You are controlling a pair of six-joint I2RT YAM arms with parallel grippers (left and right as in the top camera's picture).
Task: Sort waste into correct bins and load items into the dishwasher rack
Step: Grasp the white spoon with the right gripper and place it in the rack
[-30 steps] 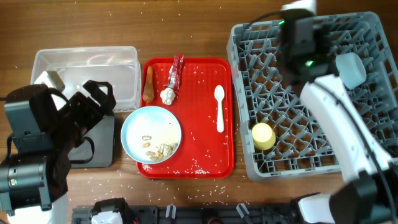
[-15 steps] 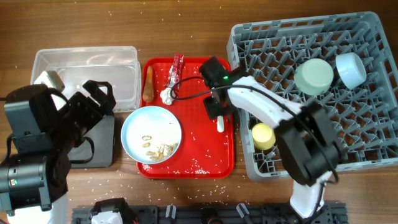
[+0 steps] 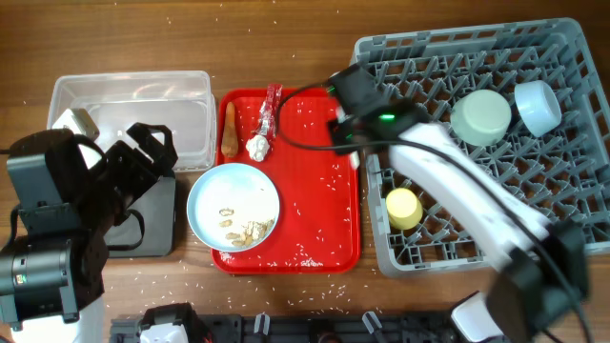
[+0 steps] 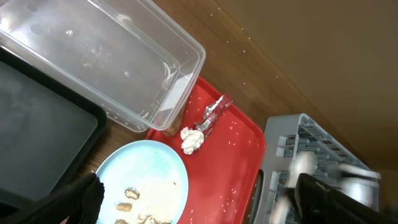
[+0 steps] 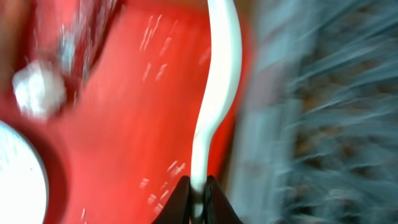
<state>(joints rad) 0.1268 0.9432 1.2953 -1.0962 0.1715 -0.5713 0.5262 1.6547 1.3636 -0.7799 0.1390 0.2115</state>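
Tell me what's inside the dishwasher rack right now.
A pale green bowl, a small light blue bowl and a yellow cup. The right arm covers the middle of the rack, hiding whatever lies beneath.

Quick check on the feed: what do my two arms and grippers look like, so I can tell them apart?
The left arm is black and boxy, with black fingers. The right arm has a smooth white link, a black wrist housing with a green light, a thin black cable and dark fingertips.
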